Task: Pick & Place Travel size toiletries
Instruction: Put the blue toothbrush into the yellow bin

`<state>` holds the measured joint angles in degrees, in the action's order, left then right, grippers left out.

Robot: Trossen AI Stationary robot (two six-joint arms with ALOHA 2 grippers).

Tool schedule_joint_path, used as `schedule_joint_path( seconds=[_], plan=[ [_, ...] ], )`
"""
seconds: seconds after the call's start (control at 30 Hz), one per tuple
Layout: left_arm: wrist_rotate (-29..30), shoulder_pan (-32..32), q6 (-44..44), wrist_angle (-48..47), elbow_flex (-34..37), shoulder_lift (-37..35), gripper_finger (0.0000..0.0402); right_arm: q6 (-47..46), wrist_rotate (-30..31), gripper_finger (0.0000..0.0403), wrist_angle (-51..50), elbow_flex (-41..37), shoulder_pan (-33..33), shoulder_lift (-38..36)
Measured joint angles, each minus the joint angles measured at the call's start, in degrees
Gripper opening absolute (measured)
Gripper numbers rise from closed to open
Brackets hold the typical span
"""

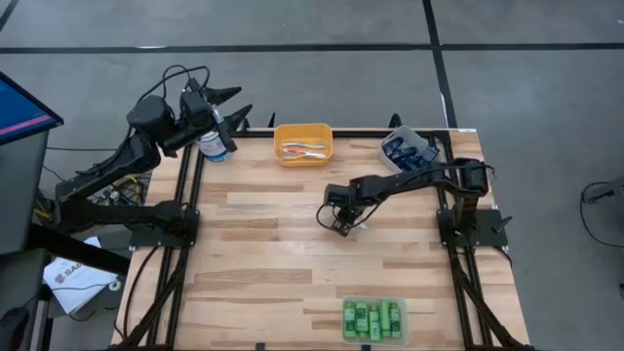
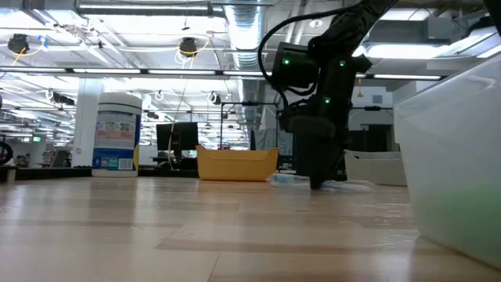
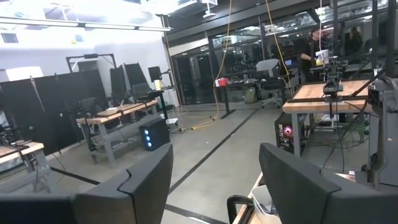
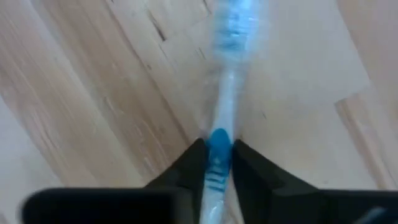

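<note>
Right pincer (image 4: 217,163): lowered to the middle of the worktop (image 1: 253,244), fingers clenched on the handle of a light-blue and white toothbrush (image 4: 225,93).
Toothbrush: gripped between the right pincer's fingertips, lying flat on the wood; the bristle end is stretched out ahead of the fingers. A clear wrapper seems to surround it, though this is blurred.
Left pincer (image 3: 214,186): raised off the far left corner of the worktop, well apart from the right pincer; fingers released, with a wide gap seen between them and nothing held.
Orange bin (image 1: 303,143): at the far edge, beyond the right pincer; pink and light toothbrushes are seen inside.
Grey bin (image 1: 410,147): at the far right corner, behind the right pincer; dark navy tubes are held in it.
Clear bin (image 1: 374,319): at the near edge, on the near side of the right pincer; bright green bottles are packed in it.
White-lidded canister (image 1: 214,142): stood upright just beside the left pincer.
</note>
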<state>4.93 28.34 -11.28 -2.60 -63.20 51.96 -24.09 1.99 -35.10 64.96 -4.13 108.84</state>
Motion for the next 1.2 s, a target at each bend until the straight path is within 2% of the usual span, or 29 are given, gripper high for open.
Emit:
schedule_joint_path(
  seconds=[0.13, 0.33, 0.43, 0.57, 0.7, 1.03, 1.2],
  plan=[
    [-0.02, 0.00, 1.08, -0.02, 0.00, -0.06, 0.0234, 1.81, -1.94, 0.0013, -0.47, -0.40, -1.57, -2.99],
    [-0.04, 0.00, 1.72, -0.02, 0.00, -0.25, 0.0228, 4.72, -0.91, 0.0022, 1.47, -0.13, -6.46, -11.23],
    [-0.20, 0.00, 1.74, 0.01, 0.00, -0.31, 0.0226, 7.02, -0.76, 0.0014, 2.08, 2.26, -9.44, -14.70],
    [-0.18, 0.00, 1.75, 0.01, 0.00, -0.31, 0.0226, 14.77, 0.74, 0.0008, 5.86, 7.98, -12.58, -16.24],
    [-0.16, 0.00, 2.90, -0.06, 0.00, -0.31, 0.0227, 24.94, 3.91, 0.0017, 6.78, 16.36, -15.69, -12.04],
    [-0.15, 0.00, 4.36, -1.88, -0.02, -0.98, 0.0219, 43.91, 4.79, 0.0019, 3.87, 37.15, -20.87, 8.69],
    [0.04, 0.00, 4.76, -1.98, -0.02, -1.90, 0.0219, 50.94, 9.78, 0.0031, -0.24, 45.39, -21.20, 15.95]
  ],
)
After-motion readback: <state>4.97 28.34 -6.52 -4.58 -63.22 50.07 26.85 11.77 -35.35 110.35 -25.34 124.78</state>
